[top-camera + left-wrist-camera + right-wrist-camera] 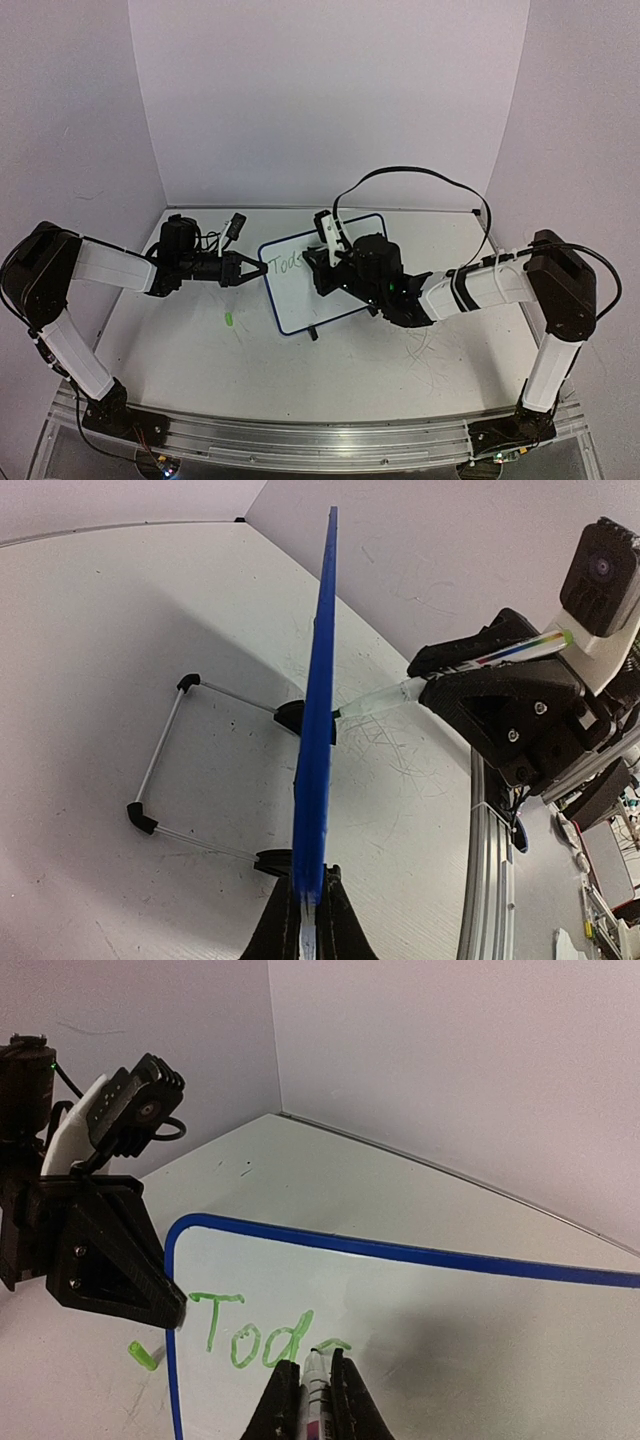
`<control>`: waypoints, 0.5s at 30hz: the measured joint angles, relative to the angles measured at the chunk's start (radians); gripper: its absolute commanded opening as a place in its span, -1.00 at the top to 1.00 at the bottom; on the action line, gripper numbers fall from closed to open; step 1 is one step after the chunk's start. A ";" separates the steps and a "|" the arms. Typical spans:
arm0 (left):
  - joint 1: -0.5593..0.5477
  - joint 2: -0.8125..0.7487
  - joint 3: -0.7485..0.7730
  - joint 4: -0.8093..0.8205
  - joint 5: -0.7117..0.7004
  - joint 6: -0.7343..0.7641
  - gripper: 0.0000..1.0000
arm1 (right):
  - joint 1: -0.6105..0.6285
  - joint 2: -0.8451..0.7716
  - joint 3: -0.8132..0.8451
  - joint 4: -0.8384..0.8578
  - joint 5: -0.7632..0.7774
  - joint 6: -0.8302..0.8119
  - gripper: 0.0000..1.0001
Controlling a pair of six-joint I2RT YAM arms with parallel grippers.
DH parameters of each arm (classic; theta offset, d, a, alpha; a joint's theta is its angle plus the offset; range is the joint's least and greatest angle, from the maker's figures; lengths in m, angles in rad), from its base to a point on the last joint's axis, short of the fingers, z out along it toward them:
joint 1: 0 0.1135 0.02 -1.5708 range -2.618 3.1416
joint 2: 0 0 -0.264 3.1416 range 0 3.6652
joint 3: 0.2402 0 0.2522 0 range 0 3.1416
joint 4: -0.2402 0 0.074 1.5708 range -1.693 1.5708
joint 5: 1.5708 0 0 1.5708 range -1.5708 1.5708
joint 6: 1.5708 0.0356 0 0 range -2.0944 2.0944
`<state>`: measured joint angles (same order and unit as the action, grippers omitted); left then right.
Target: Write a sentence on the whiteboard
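Note:
The whiteboard point(300, 300), white with a blue frame, stands tilted at mid-table. My left gripper point(258, 269) is shut on its left edge; the left wrist view shows the board edge-on point(318, 700) between the closed jaws of the left gripper point(308, 898). My right gripper point(316, 1378) is shut on a marker point(317, 1385), its tip touching the whiteboard point(450, 1330). The sentence point(250, 1332) so reads "Tod" in green, plus a short curved stroke at the tip. From above, the right gripper point(322, 270) sits just right of the green letters point(288, 264).
A small green cap point(229, 320) lies on the table left of the board. The board's wire stand point(165, 750) with black feet rests behind it. Walls close in at the back and sides. A metal rail point(300, 440) runs along the near edge.

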<state>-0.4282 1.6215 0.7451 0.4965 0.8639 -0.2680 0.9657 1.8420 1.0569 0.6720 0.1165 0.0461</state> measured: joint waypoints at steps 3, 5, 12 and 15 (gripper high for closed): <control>0.000 0.000 0.000 0.000 -0.001 0.000 1.00 | 0.000 0.000 -0.005 0.000 0.000 0.001 1.00; 0.000 0.000 0.000 0.000 -0.002 0.000 1.00 | 0.002 0.000 -0.008 0.001 0.000 0.002 1.00; 0.000 0.000 0.000 0.000 -0.002 -0.001 1.00 | 0.005 0.000 -0.019 0.001 0.001 0.003 1.00; 0.000 0.000 0.000 0.000 -0.003 0.000 1.00 | 0.006 -0.001 -0.023 0.002 0.006 0.003 1.00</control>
<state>-0.4282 1.6215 0.7448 0.4965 0.8612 -0.2684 0.9718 1.8412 1.0336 0.6735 0.1226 0.0490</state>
